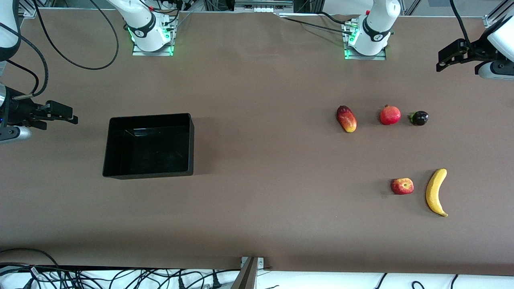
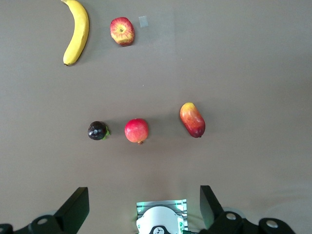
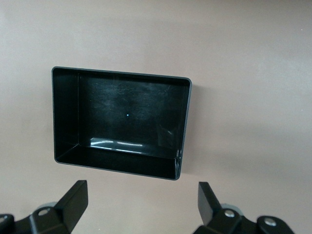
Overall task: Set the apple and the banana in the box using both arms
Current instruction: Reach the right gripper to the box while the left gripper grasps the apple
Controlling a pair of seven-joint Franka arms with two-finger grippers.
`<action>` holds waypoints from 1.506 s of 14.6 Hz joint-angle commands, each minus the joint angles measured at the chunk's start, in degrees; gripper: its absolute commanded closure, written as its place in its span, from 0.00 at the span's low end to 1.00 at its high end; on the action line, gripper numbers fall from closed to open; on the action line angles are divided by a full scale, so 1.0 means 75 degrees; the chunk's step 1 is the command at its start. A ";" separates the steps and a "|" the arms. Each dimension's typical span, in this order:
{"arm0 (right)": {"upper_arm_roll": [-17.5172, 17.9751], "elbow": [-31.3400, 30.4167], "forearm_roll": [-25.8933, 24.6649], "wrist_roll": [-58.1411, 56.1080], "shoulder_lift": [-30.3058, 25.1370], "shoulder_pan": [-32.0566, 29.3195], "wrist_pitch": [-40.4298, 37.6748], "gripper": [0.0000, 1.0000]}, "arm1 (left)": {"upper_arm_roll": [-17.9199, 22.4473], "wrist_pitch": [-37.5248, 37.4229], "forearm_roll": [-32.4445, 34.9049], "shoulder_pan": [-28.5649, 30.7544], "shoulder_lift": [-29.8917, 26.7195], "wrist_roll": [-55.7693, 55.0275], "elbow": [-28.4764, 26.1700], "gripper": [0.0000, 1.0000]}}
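Note:
The red-and-yellow apple (image 1: 402,186) (image 2: 122,31) lies on the brown table toward the left arm's end, with the yellow banana (image 1: 436,192) (image 2: 78,31) beside it. The black box (image 1: 149,116) (image 3: 122,74) stands open and empty toward the right arm's end. My left gripper (image 1: 441,61) (image 2: 144,204) hangs open in the air at its end of the table, well apart from the fruit, holding nothing. My right gripper (image 1: 69,113) (image 3: 141,201) is open too, up in the air beside the box, with nothing between its fingers.
A red-yellow mango (image 1: 346,119) (image 2: 192,120), a red pomegranate (image 1: 390,115) (image 2: 136,130) and a small dark fruit (image 1: 419,118) (image 2: 97,130) lie in a row, farther from the front camera than the apple. Both arm bases stand along the table's back edge.

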 commanded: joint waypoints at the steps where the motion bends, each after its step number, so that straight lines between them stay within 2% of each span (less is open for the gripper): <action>1: -0.0002 0.0069 -0.0102 0.0099 -0.0038 0.0025 -0.0127 0.00 | -0.0056 0.0061 -0.0241 0.0087 -0.0096 -0.0070 -0.0065 0.00; 6: -0.0002 0.0069 -0.0090 0.0064 -0.0003 0.0002 -0.0080 0.00 | -0.0079 0.0306 -0.0253 0.0075 0.0102 -0.0082 -0.0053 0.00; 10: -0.0014 0.0069 -0.0114 -0.0018 0.0090 -0.0092 0.0037 0.00 | 0.0002 0.1406 -0.0230 0.0087 0.1096 -0.0082 0.0087 0.00; 12: -0.0014 -0.0082 -0.0324 0.0064 0.0137 -0.0057 0.0025 0.00 | 0.0003 0.1946 -0.0229 0.0343 0.1682 -0.0036 0.0239 0.00; 15: -0.0026 -0.0725 -0.0581 0.0088 0.0265 -0.0057 0.0457 0.00 | 0.0003 0.2940 -0.0171 0.0531 0.2444 0.0047 0.0298 0.00; 19: -0.0084 -0.2540 -0.0665 0.0099 0.0313 -0.0127 0.2505 0.00 | -0.0009 0.4570 -0.0159 0.0719 0.3393 0.0306 0.0251 0.00; 22: -0.0119 -0.3304 -0.0606 0.0111 0.0710 -0.0197 0.3620 0.00 | -0.0056 0.5987 -0.0077 0.0766 0.4272 0.0316 0.0158 0.00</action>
